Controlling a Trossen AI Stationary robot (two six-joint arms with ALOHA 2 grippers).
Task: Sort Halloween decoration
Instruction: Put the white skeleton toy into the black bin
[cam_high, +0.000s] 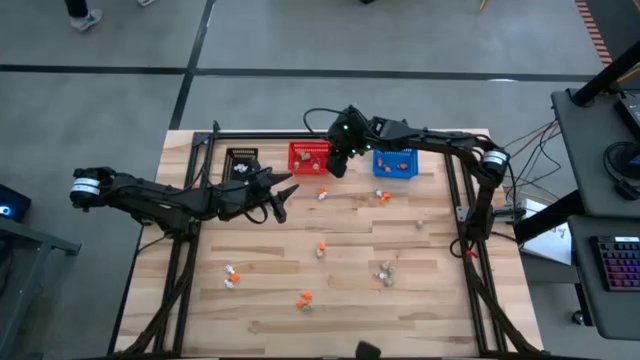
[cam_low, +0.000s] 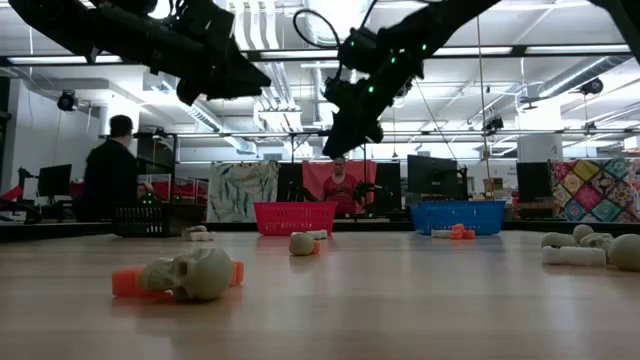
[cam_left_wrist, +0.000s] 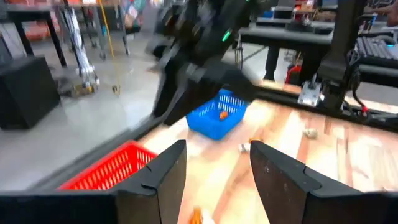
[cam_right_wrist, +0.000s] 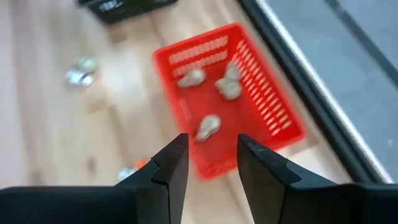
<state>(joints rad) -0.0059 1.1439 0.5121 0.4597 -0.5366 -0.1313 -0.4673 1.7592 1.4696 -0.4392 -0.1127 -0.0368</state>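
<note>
Small orange, white and beige-grey Halloween trinkets (cam_high: 320, 246) scattered across the wooden table (cam_high: 440, 300), several beige ones in the red basket (cam_right_wrist: 267, 106), their pointing too small to tell, right gripper (cam_right_wrist: 208, 163) released above that basket, left gripper (cam_high: 283, 197) released mid-table, empty

A pale wooden worktop (cam_high: 260, 300) framed by dark rails carries three small mesh baskets along its far edge: a black basket (cam_high: 241, 160), a red basket (cam_high: 308, 157) and a blue basket (cam_high: 396, 164). Tiny trinkets (cam_high: 321, 247), orange, white and beige-grey, lie scattered across the planks, some near the baskets, others toward the near edge, including a little skull (cam_low: 193, 274).
</note>
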